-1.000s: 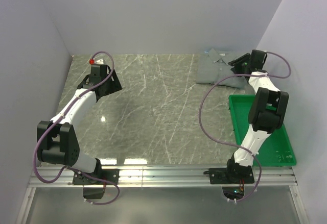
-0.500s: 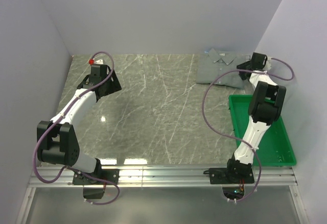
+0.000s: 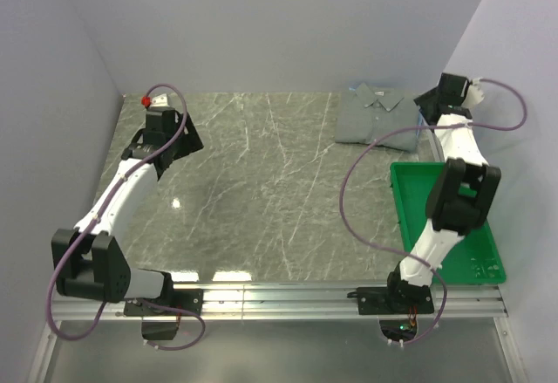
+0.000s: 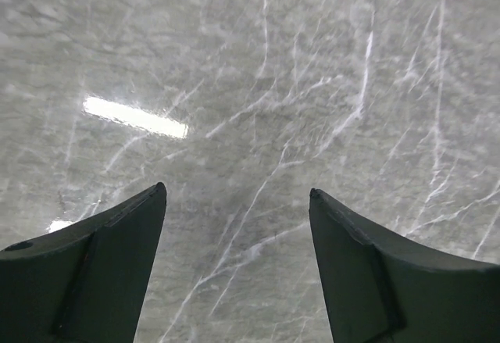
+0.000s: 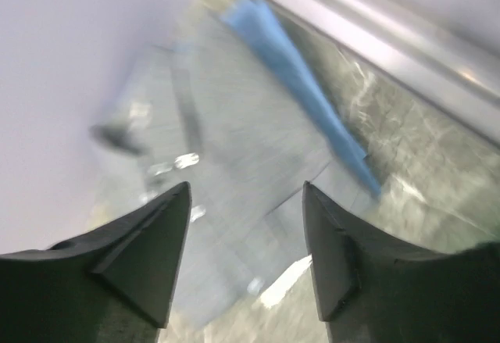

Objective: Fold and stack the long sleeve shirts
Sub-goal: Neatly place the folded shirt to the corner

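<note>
A grey long sleeve shirt (image 3: 375, 121) lies folded with its collar up at the back right of the marble table. In the blurred right wrist view the grey cloth (image 5: 234, 132) lies below the fingers, and a strip of light blue shirt (image 5: 293, 66) shows along its edge. My right gripper (image 3: 428, 104) hovers at the shirt's right edge; its jaws (image 5: 246, 191) stand open with nothing between them. My left gripper (image 3: 167, 143) is at the far left, open (image 4: 237, 193) over bare marble.
A green tray (image 3: 410, 174) stands at the right, in front of the shirts and beside the right arm. The side walls close in at left and right. A metal rail (image 3: 279, 294) runs along the near edge.
My right gripper has pulled up and back off the grey shirt toward the right wall, and its jaws have widened. The left gripper has shifted slightly left and back.
</note>
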Robot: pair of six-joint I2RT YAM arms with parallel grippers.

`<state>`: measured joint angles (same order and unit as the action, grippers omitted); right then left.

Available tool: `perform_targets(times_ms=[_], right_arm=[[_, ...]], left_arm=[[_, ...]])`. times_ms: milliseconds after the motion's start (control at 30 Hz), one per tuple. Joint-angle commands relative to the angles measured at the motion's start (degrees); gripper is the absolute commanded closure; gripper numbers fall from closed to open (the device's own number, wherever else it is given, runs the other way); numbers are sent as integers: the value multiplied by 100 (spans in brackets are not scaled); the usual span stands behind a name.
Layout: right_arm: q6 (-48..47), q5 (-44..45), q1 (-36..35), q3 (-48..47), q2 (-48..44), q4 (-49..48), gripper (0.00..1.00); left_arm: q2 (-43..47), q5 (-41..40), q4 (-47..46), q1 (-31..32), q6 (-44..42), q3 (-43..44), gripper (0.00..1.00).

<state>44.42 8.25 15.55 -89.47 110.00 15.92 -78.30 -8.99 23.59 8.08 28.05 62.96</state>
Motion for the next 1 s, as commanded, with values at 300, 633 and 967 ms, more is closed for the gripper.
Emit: perform_targets(times_ms=[300, 633, 967], right_arm=[[-1216, 942, -615, 122, -4139, 1791, 23], [-1981, 782, -711, 1728, -7367, 1810, 5], [-2763, 2048, -2038, 3735, -9627, 1036, 3]], left_arm=[[1754, -498, 593, -34, -99, 691, 7], [3074, -611, 1849, -17, -116, 1350, 1], [4716, -2044, 1905, 1, 130, 492, 1]])
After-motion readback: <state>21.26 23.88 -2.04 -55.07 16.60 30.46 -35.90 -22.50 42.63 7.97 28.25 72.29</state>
